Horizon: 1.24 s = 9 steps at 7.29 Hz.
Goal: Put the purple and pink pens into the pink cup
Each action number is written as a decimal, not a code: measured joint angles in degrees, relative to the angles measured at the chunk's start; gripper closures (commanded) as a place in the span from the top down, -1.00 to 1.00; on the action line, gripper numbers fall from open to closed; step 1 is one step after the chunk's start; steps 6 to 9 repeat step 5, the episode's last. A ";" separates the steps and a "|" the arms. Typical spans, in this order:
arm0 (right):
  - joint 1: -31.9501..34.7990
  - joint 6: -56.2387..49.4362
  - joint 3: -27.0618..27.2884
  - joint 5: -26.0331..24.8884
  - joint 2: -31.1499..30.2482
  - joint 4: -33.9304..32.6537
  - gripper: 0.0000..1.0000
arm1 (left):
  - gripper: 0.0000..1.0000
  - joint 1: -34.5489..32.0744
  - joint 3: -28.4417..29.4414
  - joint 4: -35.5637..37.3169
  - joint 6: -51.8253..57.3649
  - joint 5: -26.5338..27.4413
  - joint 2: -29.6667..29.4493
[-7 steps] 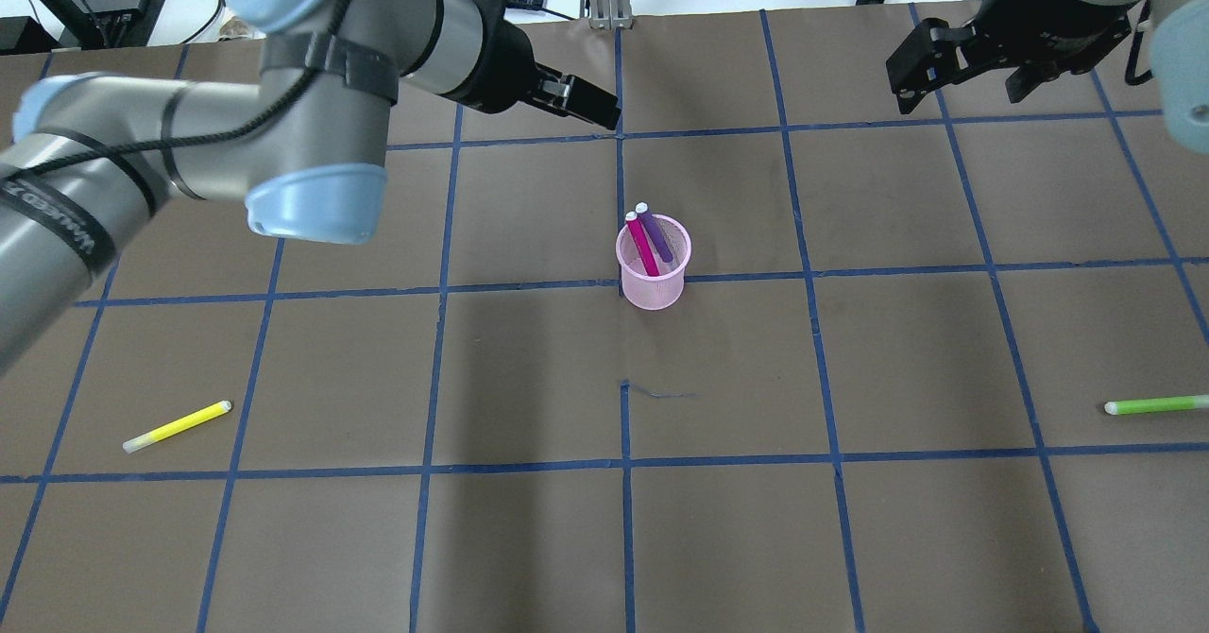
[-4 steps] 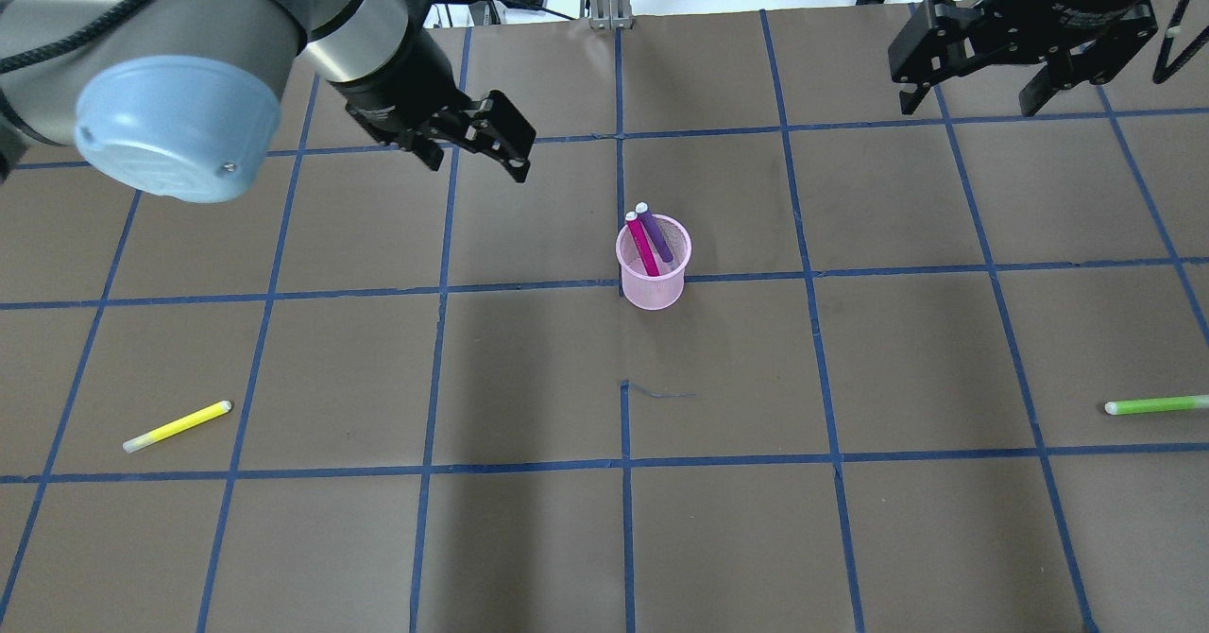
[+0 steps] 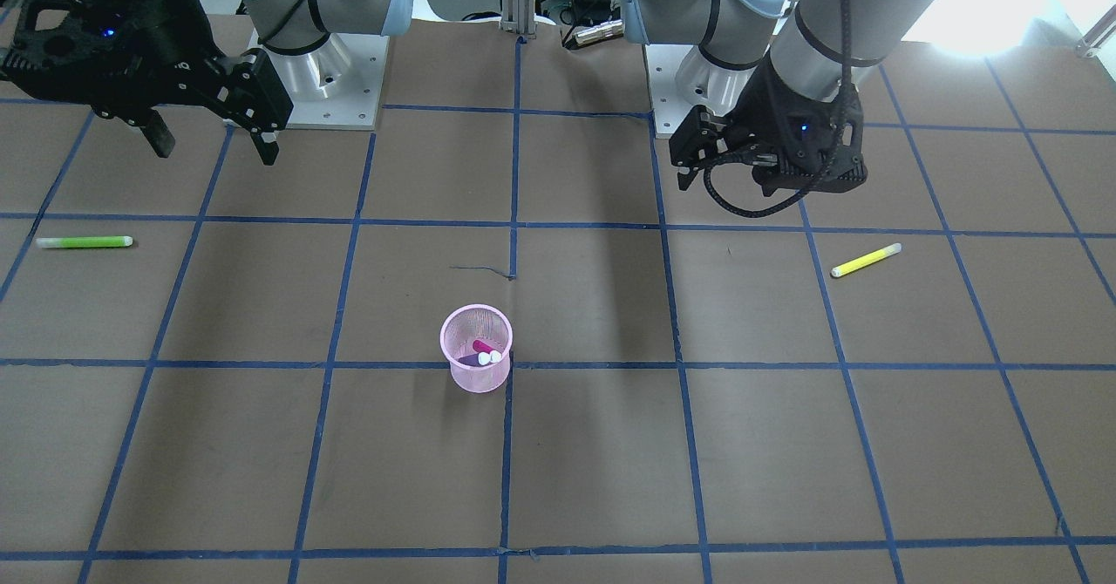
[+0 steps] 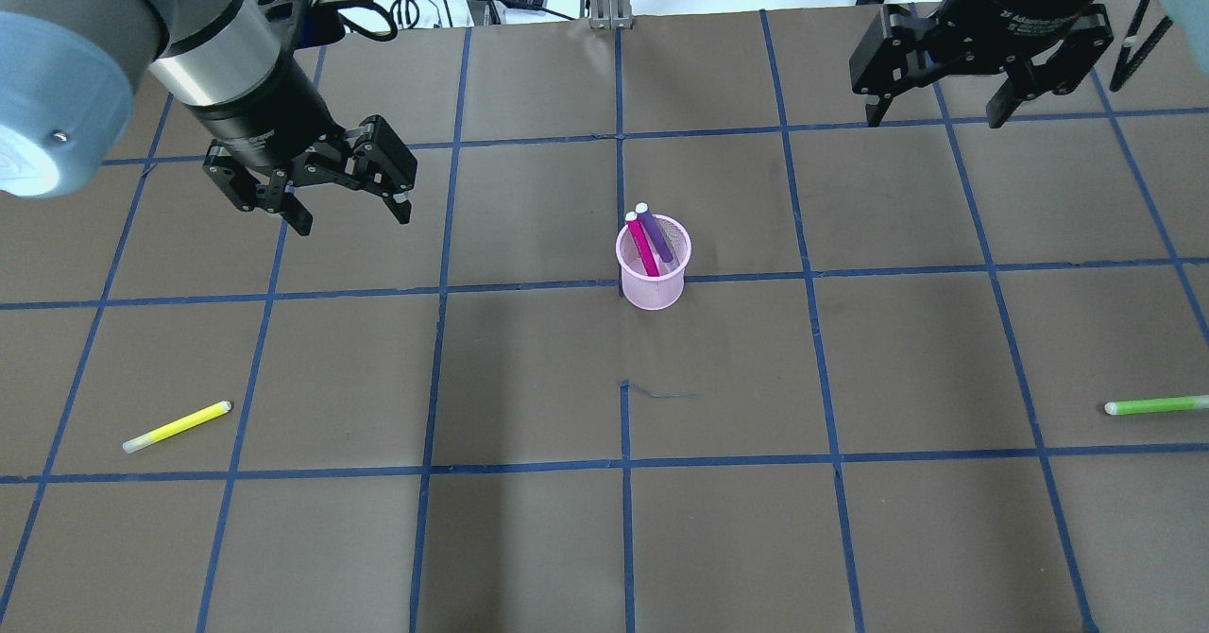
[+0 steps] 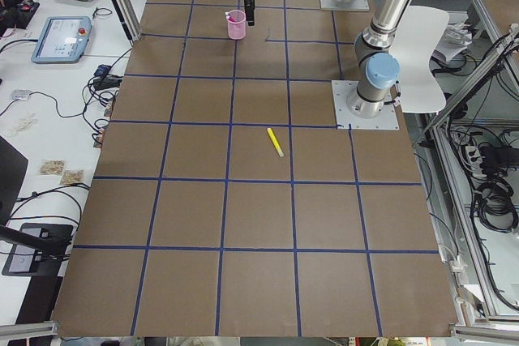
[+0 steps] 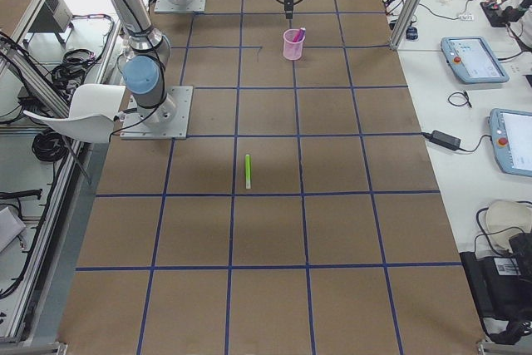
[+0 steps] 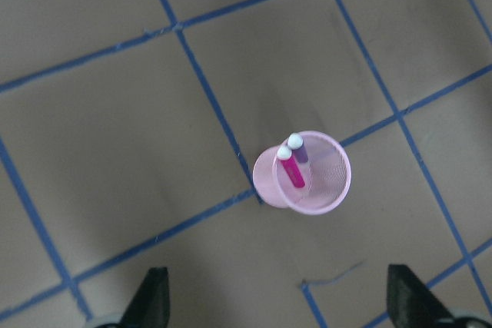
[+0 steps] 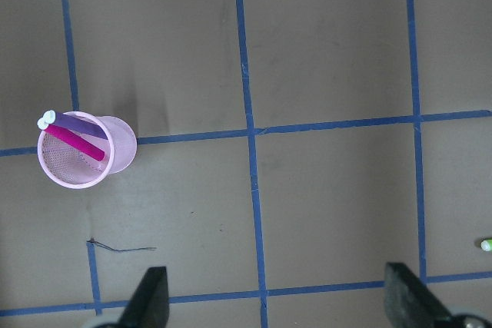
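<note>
While left gripper (image 4: 353, 222), right gripper (image 4: 932, 121) gape, pink mesh cup (image 4: 652, 285) holds pens.
Yellow marker (image 4: 177, 426) left edge, green marker (image 4: 1154, 405) right edge; brown blue-taped table (image 4: 529, 538).

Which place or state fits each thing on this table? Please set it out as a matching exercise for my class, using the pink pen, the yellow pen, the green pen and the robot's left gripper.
Things:
1. pink pen
2. yellow pen
3. green pen
4. left gripper

Places or states:
A. lying on the table, on the robot's right side
B. open, above the table, holding nothing
C. leaning inside the pink cup
D. lying on the table, on the robot's left side

Pairs: 1-C, 2-D, 3-A, 4-B
</note>
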 measured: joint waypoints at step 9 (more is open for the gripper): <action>0.35 -0.56 -0.05 -0.16 0.84 -0.01 1.00 | 1.00 0.57 0.02 1.67 1.73 8.37 0.39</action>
